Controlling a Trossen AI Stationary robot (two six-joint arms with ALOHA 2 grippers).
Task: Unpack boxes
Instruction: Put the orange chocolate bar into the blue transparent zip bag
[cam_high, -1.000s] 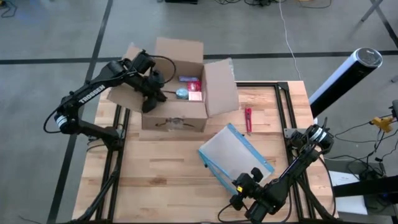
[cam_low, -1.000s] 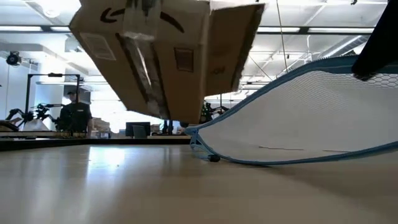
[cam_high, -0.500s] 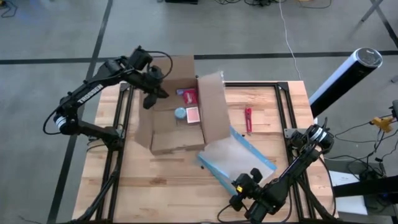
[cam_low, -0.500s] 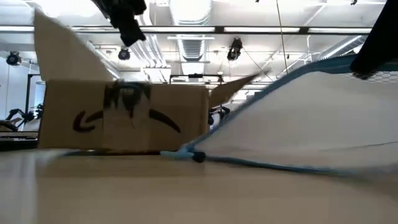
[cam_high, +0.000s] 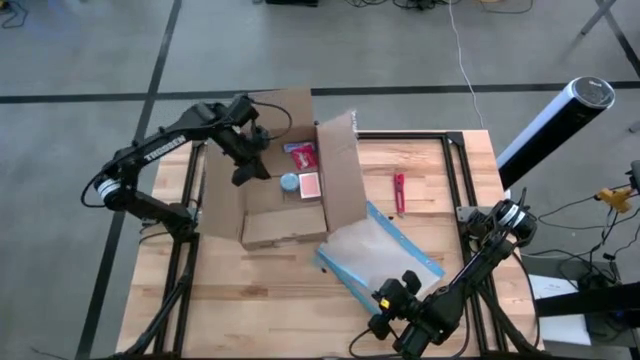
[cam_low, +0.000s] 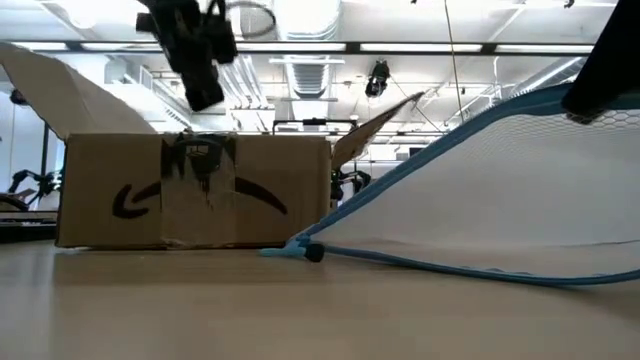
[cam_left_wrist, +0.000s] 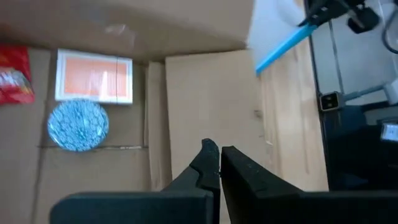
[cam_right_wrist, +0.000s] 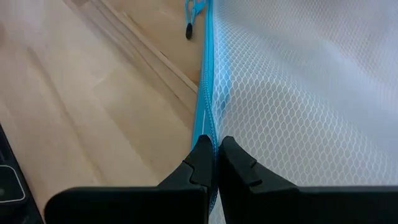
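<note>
Left arm (cam_high: 160, 150) — "TROSSEN" lettering.

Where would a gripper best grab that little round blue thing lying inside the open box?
Probably from straight above, fingers closing across its rim. The round blue item lies flat on the floor of the cardboard box, whose walls and raised flaps block any sideways approach. An orange packet sits close beside it, so the fingers should straddle it on the other two sides. The left gripper hovers nearby, shut.

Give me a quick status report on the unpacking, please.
Left tool shut, empty, above open box. Right tool shut on mesh pouch. Pouch corner rests beside box.
</note>
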